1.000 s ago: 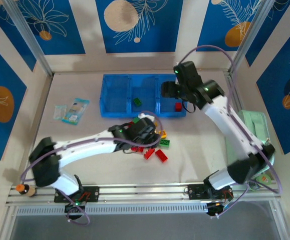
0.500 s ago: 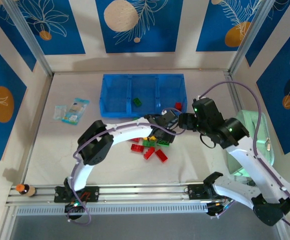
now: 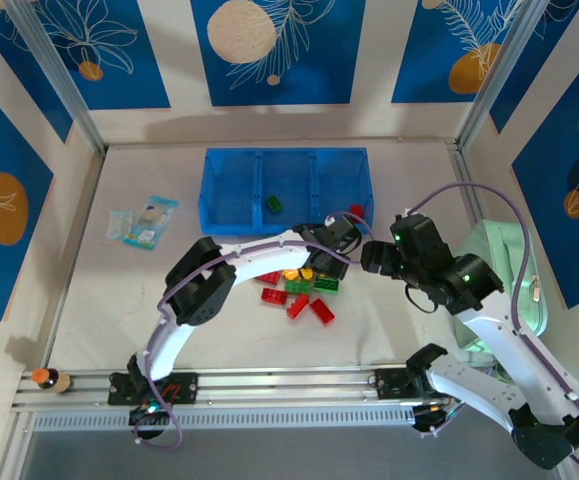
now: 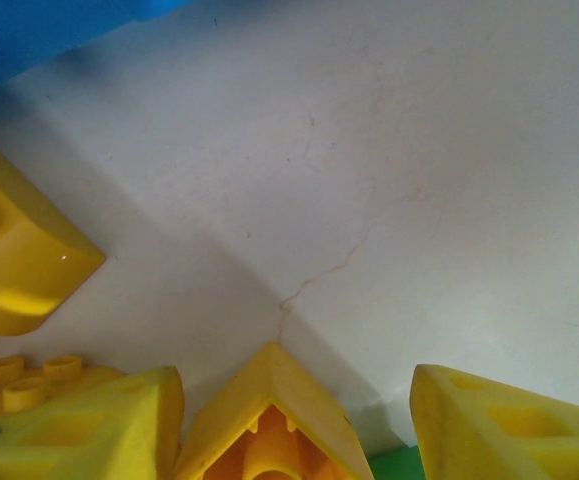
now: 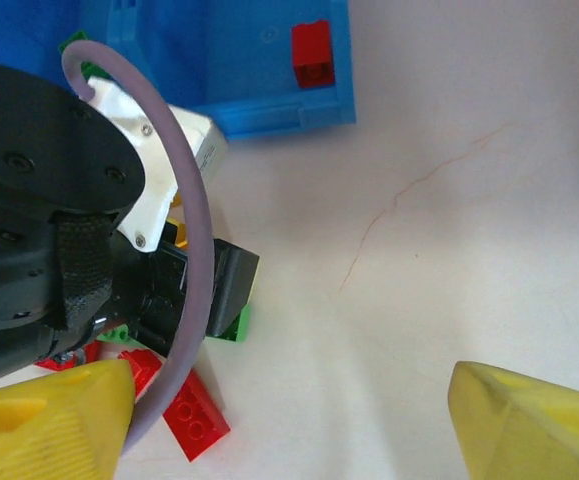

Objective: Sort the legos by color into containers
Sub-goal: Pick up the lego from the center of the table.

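Left gripper [image 3: 325, 262]: fingers apart, yellow-orange studded plastic brick [image 4: 269, 425] between them, unmoved since half a second ago, at 12 o'clock edge of loose legos [image 3: 299, 292]. Right gripper [image 3: 369, 256]: fingers wide, empty, shifted slightly toward 5 o'clock. Translucent blue plastic tray [image 3: 231, 190] at 12 o'clock of pile; red brick [image 5: 312, 53] in right compartment, green brick [image 3: 273, 203] in middle.

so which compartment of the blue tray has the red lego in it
The right-hand compartment: a red lego lies at its near edge. The middle one holds a green lego.
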